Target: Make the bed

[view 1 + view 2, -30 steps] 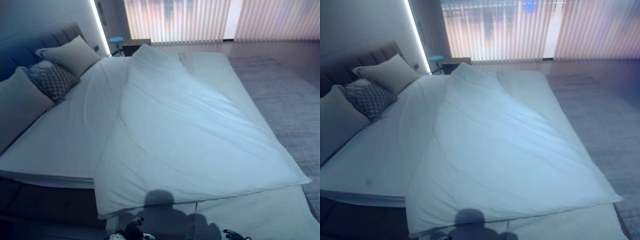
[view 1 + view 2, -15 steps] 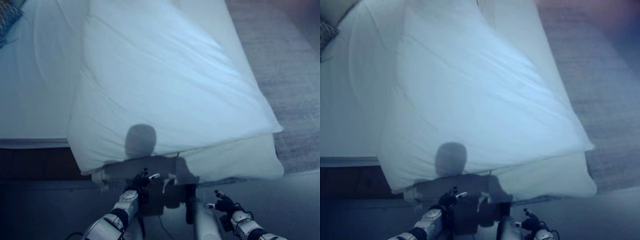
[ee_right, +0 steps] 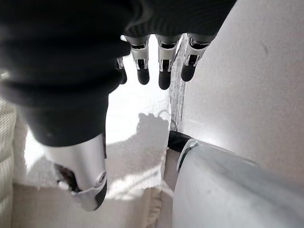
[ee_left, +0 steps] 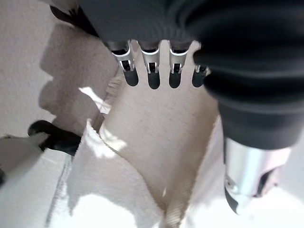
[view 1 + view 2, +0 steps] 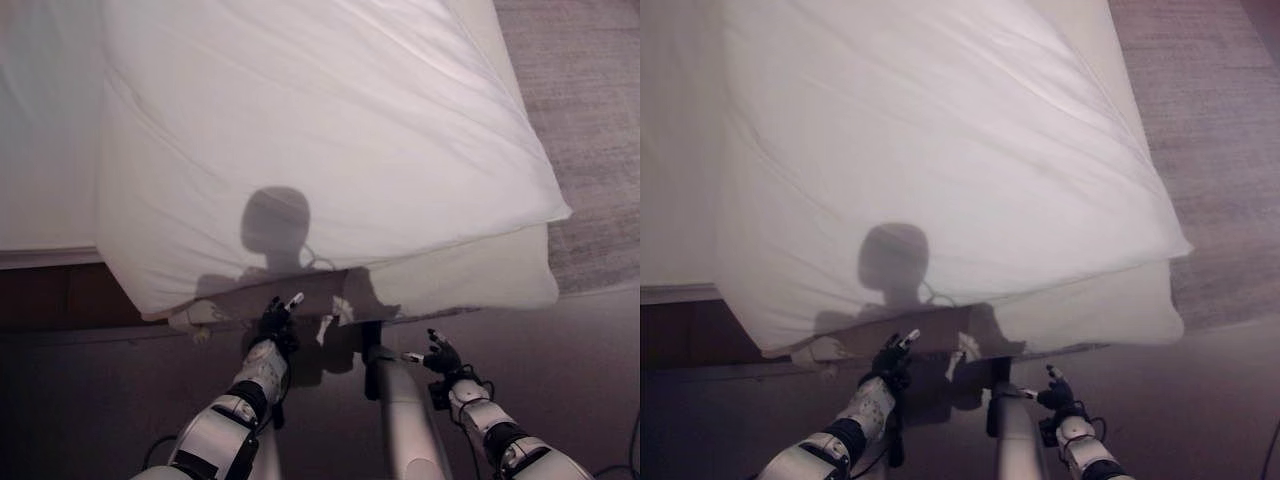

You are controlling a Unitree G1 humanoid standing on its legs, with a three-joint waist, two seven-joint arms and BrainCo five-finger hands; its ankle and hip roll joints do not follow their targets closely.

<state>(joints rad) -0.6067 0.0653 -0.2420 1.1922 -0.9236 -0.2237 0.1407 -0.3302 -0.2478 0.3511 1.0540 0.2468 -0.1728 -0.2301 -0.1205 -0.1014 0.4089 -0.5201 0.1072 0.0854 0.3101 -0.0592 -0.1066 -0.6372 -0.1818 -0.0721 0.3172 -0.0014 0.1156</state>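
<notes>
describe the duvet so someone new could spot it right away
Start at the bed, which takes up the upper part of the head views. The duvet is the thick white cover lying skewed across it, its near edge running along the bed's long side, puffier than the flat sheet beside it.

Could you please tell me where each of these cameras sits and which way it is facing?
Left eye view: on the head, looking down at the duvet on the bed; left hand and right hand low in the picture.
Right eye view: beside it, the same scene, slightly offset.
Left wrist view: on the left wrist, along straight fingers toward pale fabric.
Right wrist view: on the right wrist, along straight fingers.
Both eye views share the duvet's near edge.
</notes>
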